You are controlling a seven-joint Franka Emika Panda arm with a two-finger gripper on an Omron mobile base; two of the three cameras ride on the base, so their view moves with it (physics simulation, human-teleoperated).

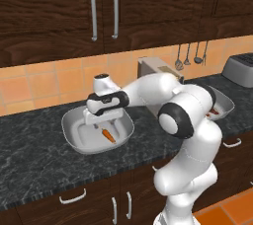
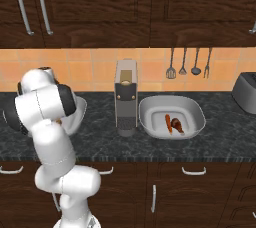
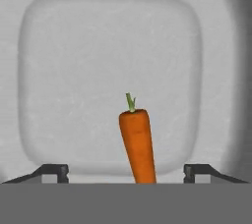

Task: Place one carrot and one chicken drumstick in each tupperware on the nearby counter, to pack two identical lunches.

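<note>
A carrot (image 1: 108, 135) lies in the left tupperware (image 1: 74, 135).

A rendered home kitchen: a speckled stone counter (image 2: 100, 142) over dark wooden drawers, wall cabinets (image 1: 54, 7) at the top of frame, orange tile backsplash (image 2: 75, 69), hanging utensils (image 2: 189, 63) upper right, and a silver toaster (image 1: 239, 70)

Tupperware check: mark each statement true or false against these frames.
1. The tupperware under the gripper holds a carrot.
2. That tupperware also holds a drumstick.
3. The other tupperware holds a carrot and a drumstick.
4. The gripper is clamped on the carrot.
1. True: a carrot lies in the left tupperware below the gripper.
2. False: the carrot is the one food piece seen in it.
3. True: the right tupperware holds a second carrot and a drumstick.
4. False: the fingertips stand wide apart, open.
</note>
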